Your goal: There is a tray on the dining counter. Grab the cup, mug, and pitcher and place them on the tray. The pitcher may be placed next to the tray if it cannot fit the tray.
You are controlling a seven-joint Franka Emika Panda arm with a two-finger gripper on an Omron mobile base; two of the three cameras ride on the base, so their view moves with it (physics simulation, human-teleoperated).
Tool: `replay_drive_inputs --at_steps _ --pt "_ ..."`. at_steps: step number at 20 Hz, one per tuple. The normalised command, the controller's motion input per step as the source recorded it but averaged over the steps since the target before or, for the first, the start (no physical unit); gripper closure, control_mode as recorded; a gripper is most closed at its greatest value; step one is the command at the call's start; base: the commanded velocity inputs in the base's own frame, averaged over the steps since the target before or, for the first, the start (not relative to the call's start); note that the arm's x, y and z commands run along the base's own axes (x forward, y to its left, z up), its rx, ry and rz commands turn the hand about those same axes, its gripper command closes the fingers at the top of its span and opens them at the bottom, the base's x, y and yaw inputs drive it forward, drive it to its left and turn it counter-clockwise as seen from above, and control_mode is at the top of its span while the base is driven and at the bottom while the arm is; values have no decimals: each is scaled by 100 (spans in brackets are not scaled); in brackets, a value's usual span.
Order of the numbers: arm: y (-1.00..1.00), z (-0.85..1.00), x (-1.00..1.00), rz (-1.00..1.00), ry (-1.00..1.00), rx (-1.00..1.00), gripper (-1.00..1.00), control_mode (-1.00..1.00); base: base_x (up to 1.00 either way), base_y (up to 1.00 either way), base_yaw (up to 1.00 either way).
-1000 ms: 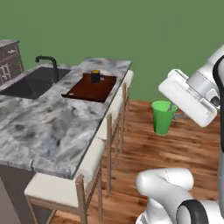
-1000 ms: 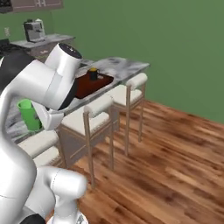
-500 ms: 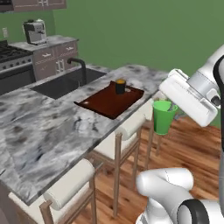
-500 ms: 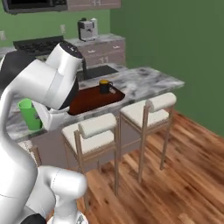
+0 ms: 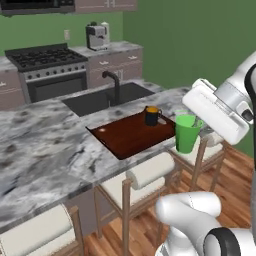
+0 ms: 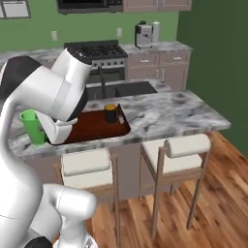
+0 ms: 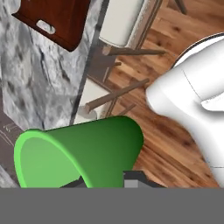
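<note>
A: Left base view first?
B: Green cup (image 5: 187, 134) hangs upright off the arm's end, out past the table (image 5: 45, 155) edge, above the stools (image 5: 150, 172). Gripper (image 5: 196, 126) is at the cup's rim; jaws pinching the cup rim, nearly pressed together. Tray (image 5: 131, 134) lies flat on the table near the edge, black mug (image 5: 152, 116) standing on its far corner. Sink (image 5: 107, 97) and faucet (image 5: 114, 85) are behind the tray.

A: Right base view?
B: Cup (image 6: 32, 127) is at the left, upright, beside the white forearm, in front of the table (image 6: 169, 114) edge; apart from the tray. Tray (image 6: 97, 127) is partly hidden by the arm, mug (image 6: 111, 113) on it by the right rim. Two stools (image 6: 184, 150) below. Stove (image 6: 97, 51) and coffee machine (image 6: 144, 35) on the back wall.

A: Hand view?
B: Cup (image 7: 83, 151) is big and close, open mouth to the lower left, base to the right. The grip point sits at the bottom edge; can't see the jaw tips well. One tray (image 7: 59, 19) corner with a handle slot at top left, on marbled table (image 7: 39, 83). Stool legs and wood floor (image 7: 175, 144) to the right.
</note>
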Motion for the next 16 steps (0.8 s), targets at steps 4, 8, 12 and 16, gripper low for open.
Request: replay_drive_inputs --at_steps 4,8,12,16 --pt "0 0 0 0 0 0 100 100 88 -1 25" --pt "0 0 0 0 0 0 100 100 83 -1 24" --pt "0 0 0 0 0 0 100 100 37 -29 22" --pt "0 0 0 0 0 0 100 100 12 -66 26"
